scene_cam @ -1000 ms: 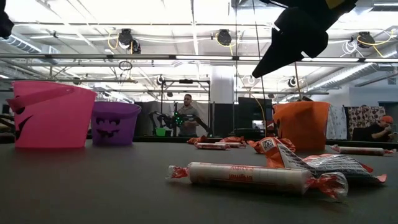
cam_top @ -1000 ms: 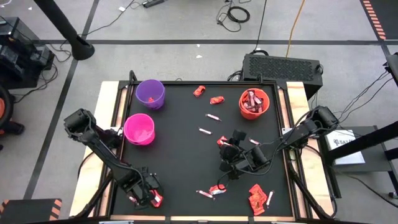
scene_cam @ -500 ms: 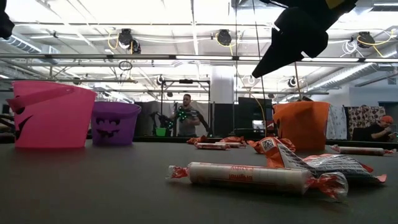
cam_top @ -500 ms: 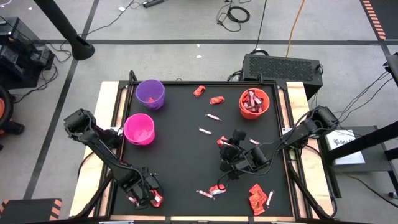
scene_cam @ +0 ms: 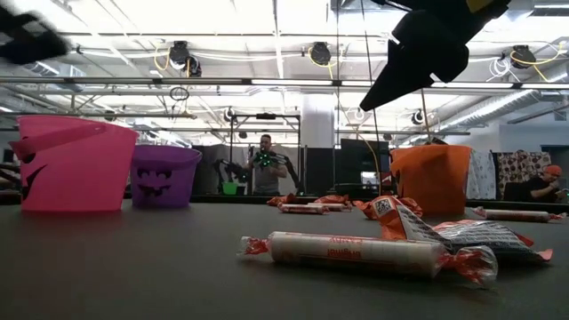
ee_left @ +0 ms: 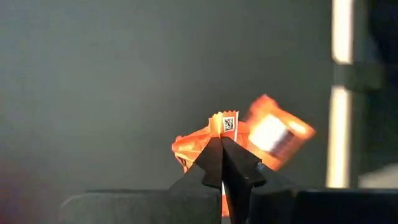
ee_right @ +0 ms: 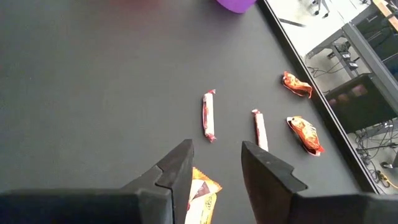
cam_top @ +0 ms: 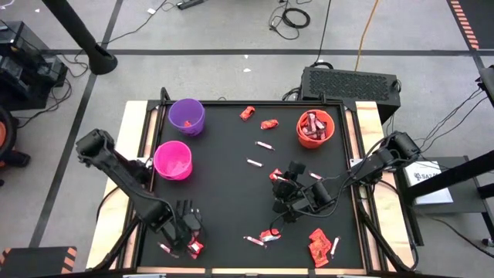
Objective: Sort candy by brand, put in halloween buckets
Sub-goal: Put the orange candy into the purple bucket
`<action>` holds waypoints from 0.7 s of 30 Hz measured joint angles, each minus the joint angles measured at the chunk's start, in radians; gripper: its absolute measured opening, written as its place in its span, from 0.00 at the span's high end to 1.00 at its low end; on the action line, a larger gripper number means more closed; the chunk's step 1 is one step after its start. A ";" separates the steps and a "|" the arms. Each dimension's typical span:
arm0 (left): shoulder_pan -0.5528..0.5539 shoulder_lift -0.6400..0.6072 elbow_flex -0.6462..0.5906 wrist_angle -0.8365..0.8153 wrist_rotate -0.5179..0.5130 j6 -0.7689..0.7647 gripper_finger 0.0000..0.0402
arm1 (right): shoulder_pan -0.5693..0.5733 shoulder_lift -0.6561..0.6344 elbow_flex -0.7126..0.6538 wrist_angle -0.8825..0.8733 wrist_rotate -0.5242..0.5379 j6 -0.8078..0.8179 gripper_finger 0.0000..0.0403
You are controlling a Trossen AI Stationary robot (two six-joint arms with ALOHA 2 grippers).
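My left gripper (cam_top: 192,242) is near the table's front left corner, shut on an orange-red candy packet (ee_left: 267,134). My right gripper (ee_right: 214,163) hangs open over the table's middle right, above a red packet (ee_right: 202,194) that lies flat and untouched. The purple bucket (cam_top: 186,116) and the pink bucket (cam_top: 172,160) stand at the left. The orange bucket (cam_top: 315,128) stands at the far right with wrapped candy in it. Loose candy lies across the mat: two thin sticks (ee_right: 209,115), packets at the far edge (cam_top: 247,113), more near the front (cam_top: 318,247). My left gripper pinches the packet between its two fingertips (ee_left: 214,158), at a crumpled part with a small coded flap (ee_left: 227,123) sticking out past them. In the high view the fingers come from above, pointing down. Whether the packet is clear of the mat, I cannot tell.
A wrapped roll (scene_cam: 356,252) and a crumpled packet (scene_cam: 471,236) lie close to the low camera. A thin stick (cam_top: 164,249) lies left of my left gripper. A person (scene_cam: 267,164) stands in the room behind. A thin stick lies between the pink bucket and my right gripper.
My left arm has swung: its shoulder has gone toward the table's far left, its gripper has shifted slightly toward the far edge, and a dark blur of it now shows at the low view's top left. My right gripper has kept still.
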 joint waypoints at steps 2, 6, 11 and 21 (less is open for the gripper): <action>0.026 -0.039 0.028 -0.080 -0.099 0.042 1.00 | 0.000 0.000 0.000 0.000 0.000 0.000 0.68; 0.108 -0.132 0.076 -0.160 -0.350 0.172 1.00 | 0.000 0.000 0.000 0.000 0.000 0.000 0.68; 0.286 -0.271 0.088 -0.191 -0.751 0.337 1.00 | 0.000 0.000 0.000 0.009 0.002 -0.008 0.68; 0.974 -0.444 0.060 -0.179 -0.658 0.527 1.00 | 0.000 0.000 0.000 0.008 0.002 -0.034 0.68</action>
